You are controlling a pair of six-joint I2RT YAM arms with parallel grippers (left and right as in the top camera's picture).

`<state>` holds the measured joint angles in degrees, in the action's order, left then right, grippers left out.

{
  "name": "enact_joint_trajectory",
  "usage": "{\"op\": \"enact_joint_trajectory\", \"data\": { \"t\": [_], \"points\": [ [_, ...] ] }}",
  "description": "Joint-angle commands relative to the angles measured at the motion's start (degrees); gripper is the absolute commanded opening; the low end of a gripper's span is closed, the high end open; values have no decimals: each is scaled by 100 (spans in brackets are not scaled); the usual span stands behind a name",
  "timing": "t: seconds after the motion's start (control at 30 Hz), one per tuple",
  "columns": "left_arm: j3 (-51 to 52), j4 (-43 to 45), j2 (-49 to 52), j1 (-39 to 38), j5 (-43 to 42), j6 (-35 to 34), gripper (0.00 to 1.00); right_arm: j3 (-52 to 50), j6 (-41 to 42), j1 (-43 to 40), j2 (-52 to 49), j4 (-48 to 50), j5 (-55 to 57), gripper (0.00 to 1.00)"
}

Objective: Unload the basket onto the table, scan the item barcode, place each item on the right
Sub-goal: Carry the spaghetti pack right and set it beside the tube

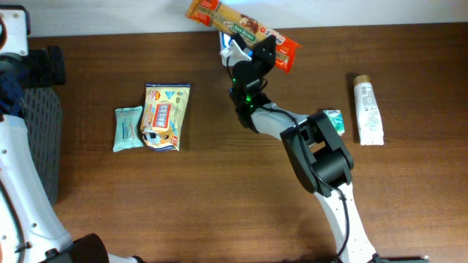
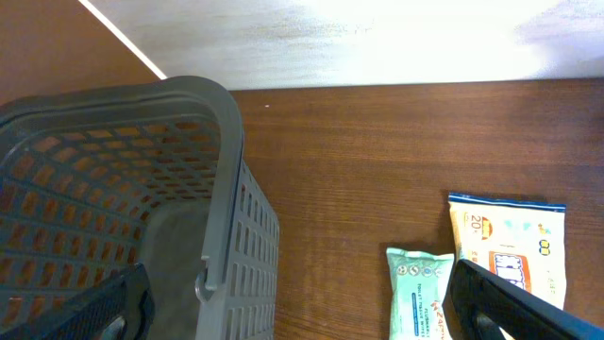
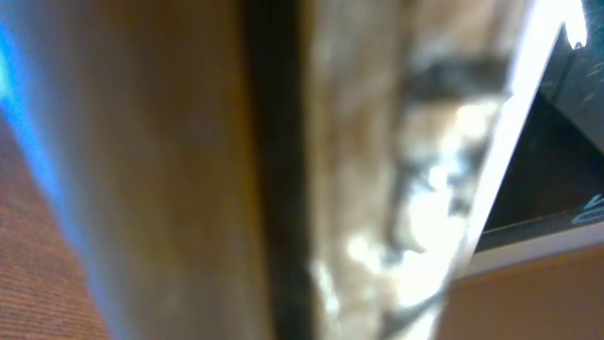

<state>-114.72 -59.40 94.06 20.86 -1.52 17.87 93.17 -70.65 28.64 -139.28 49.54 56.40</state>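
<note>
We find the white-cased left arm [image 1: 22,190] at the near left corner of the brown wooden table [image 1: 219,197]. Its wrist view shows the left fingers [image 2: 500,302] spread wide and released, with nothing between them. They hang above the rim of a grey perforated plastic basket [image 2: 226,189], which stands at the left edge of the table.

Further in, to the right of the basket, we record a teal sachet [image 1: 128,128] lying flat. A yellow and orange snack bag [image 1: 164,117] lies just beside it on its right.

The right arm [image 1: 322,157] rises from the near edge and reaches across to the far middle of the table. A small green packet [image 1: 335,120] lies against the right side of its black elbow, partly hidden. To the right of that, a white tube [image 1: 369,109] with a tan cap lies lengthwise, its cap pointing away.

At the far edge, the right fingers [image 1: 265,45] are clenched on the long orange and tan packet [image 1: 238,25], gripping it right of its middle. The packet sits diagonally, with its left end over the pale surface beyond the table and its right end over the wood.

In the right wrist view the packet [image 3: 359,170] fills the frame, too blurred for us to read any print, and a blue glow lies along the left edge. A blue-and-white object [image 1: 225,38] shows just beside the fingers under the packet. It is mostly hidden, and we cannot identify it.
</note>
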Motion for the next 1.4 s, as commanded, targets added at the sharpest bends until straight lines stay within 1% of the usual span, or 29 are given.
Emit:
{"op": "enact_joint_trajectory", "data": {
  "t": [0.0, 0.03, 0.1, 0.13, 0.17, 0.2, 0.27, 0.3, 0.33, 0.43, 0.47, 0.5, 0.6, 0.73, 0.8, 0.87, 0.9, 0.93, 0.97, 1.0, 1.03, 1.13, 1.17, 1.2, 1.23, 1.27, 1.3, 1.33, 1.37],
  "points": [
    [-61, 4, -66, 9, -24, 68, 99, 229, 704, 208, 1163, -660, 105, 4],
    [-61, 4, -66, 9, -24, 66, 99, 229, 826, 291, 1320, -986, 81, 4],
    [-61, 4, -66, 9, -24, 68, 99, 229, 1547, 553, 1797, -2356, -129, 4],
    [-61, 4, -66, 9, -24, 68, 99, 229, 2114, 662, 2026, -3126, -282, 4],
    [-61, 4, -66, 9, -24, 68, 99, 229, 3167, 791, 2404, -4461, -704, 4],
    [-61, 4, -66, 9, -24, 68, 99, 229, 4092, 852, 2723, -5549, -1279, 4],
    [-61, 4, -66, 9, -24, 68, 99, 229, 6043, 835, 3222, -7165, -2616, 4],
    [-61, 4, -66, 9, -24, 66, 99, 229, 6767, 804, 3368, -7711, -2990, 4],
    [-61, 4, -66, 9, -24, 66, 99, 229, 7674, 726, 3539, -8679, -3574, 4],
    [-61, 4, -66, 9, -24, 68, 99, 192, 8734, 282, 3532, -10417, -4769, 4],
    [-61, 4, -66, 9, -24, 66, 99, 153, 8970, 63, 3484, -10810, -5014, 4],
    [-61, 4, -66, 9, -24, 68, 99, 22, 8983, -229, 3432, -11086, -5414, 4],
    [-61, 4, -66, 9, -24, 68, 99, -767, 8979, -1034, 3410, -11149, -6019, 4],
    [-61, 4, -66, 9, -24, 68, 99, -2033, 8658, -2046, 3401, -10539, -6000, 4],
    [-61, 4, -66, 9, -24, 66, 99, -2356, 8631, -2505, 3401, -10456, -5652, 4],
    [-61, 4, -66, 9, -24, 68, 99, -2374, 8566, -2865, 3401, -10413, -5292, 11],
    [-61, 4, -66, 9, -24, 68, 99, -2374, 8568, -2979, 3401, -10406, -5095, 12],
    [-61, 4, -66, 9, -24, 68, 99, -2369, 8550, -3091, 3401, -10373, -5021, 40],
    [-61, 4, -66, 9, -24, 66, 99, -2341, 8542, -3136, 3401, -10371, -5034, 49],
    [-61, 4, -66, 9, -24, 66, 99, -2135, 8419, -3165, 3403, -10507, -5058, 65],
    [-61, 4, -66, 9, -24, 68, 99, -1840, 8417, -3167, 3403, -10719, -5056, 67],
    [-61, 4, -66, 9, -24, 66, 99, -275, 8290, -3161, 3403, -11573, -5014, 67],
    [-61, 4, -66, 9, -24, 66, 99, 138, 8288, -3121, 3403, -11674, -5145, 63],
    [-61, 4, -66, 9, -24, 68, 99, 411, 8288, -3040, 3403, -11658, -5560, 58],
    [-61, 4, -66, 9, -24, 66, 99, 592, 8279, -2848, 3403, -11390, -6537, 52],
    [-61, 4, -66, 9, -24, 68, 99, 590, 8174, -2719, 3403, -11160, -7077, 50],
    [-61, 4, -66, 9, -24, 66, 99, 562, 8177, -2310, 3348, -10550, -7995, 50],
    [-61, 4, -66, 9, -24, 68, 99, 562, 8752, -1685, 3187, -9816, -8166, 51],
    [-61, 4, -66, 9, -24, 68, 99, 564, 9127, -1320, 3042, -9379, -8168, 51]
  ]
}}
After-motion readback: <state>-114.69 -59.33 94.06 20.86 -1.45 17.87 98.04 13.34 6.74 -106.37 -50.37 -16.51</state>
